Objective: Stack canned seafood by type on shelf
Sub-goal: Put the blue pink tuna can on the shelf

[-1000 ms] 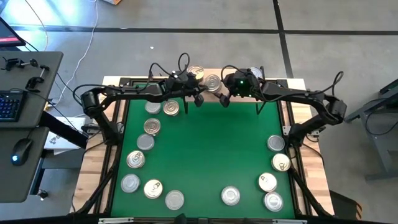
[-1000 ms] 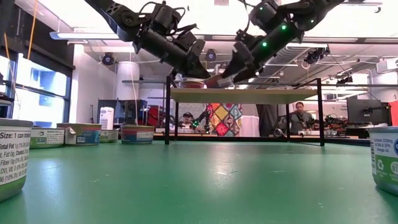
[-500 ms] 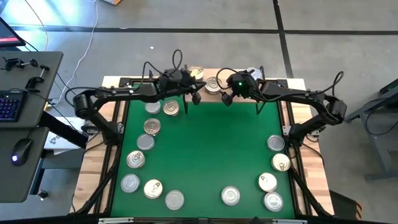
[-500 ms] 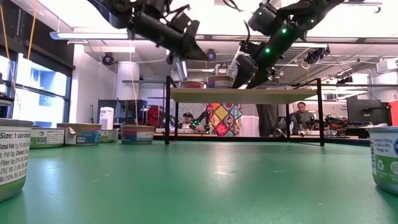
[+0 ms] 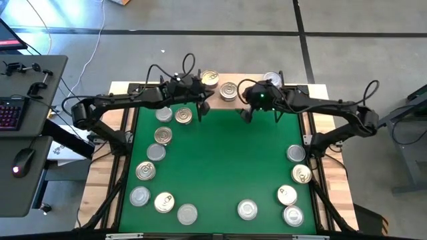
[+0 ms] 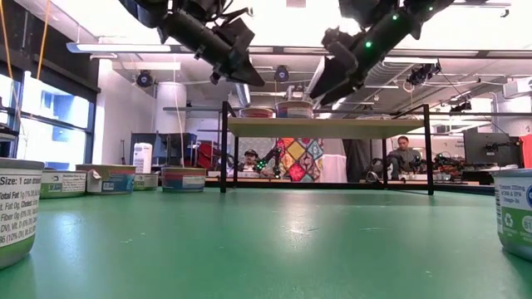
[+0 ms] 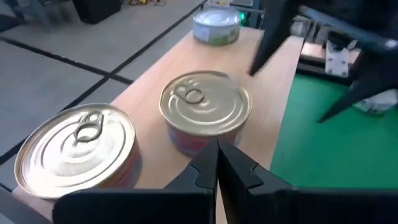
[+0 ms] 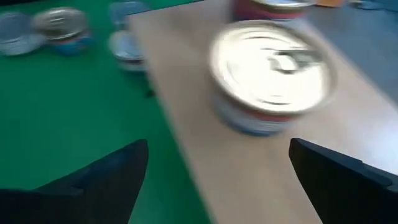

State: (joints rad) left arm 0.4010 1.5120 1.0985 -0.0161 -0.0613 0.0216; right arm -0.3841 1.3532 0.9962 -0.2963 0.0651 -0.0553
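From above, the small light wood shelf (image 5: 240, 83) runs along the top centre of the frame at the far edge of the large green mat (image 5: 220, 160), carrying three round flat metal tins: a gold-lidded tin (image 5: 210, 79), a second gold-lidded tin (image 5: 228, 91) just right of it, and a silver-lidded tin (image 5: 271, 79) further right. The left gripper (image 5: 202, 109) hangs over the shelf's left part with its fingers pressed together, holding nothing; the right gripper (image 5: 245, 115) sits below the shelf's middle, fingers spread and empty. More tins curve down the mat's left side (image 5: 155, 153) and cluster along its lower right (image 5: 288, 195). In the level view, the shelf board (image 6: 328, 126) on thin black legs (image 6: 224, 149) stands at centre, two tins (image 6: 293, 109) on top; both dark grippers hover above it in the upper part of the frame, the closed one (image 6: 247, 77) on the left, the wide one (image 6: 326, 81) on the right. Label-wrapped tins (image 6: 15, 212) stand at the left edge, and seated people (image 6: 402, 155) show in the room behind. From the left wrist, closed fingertips (image 7: 217, 163) point at two gold pull-tab tins (image 7: 205, 106) on the board. From the right wrist, spread fingers (image 8: 112, 171) flank a blurred tin (image 8: 270, 68) on the wood.
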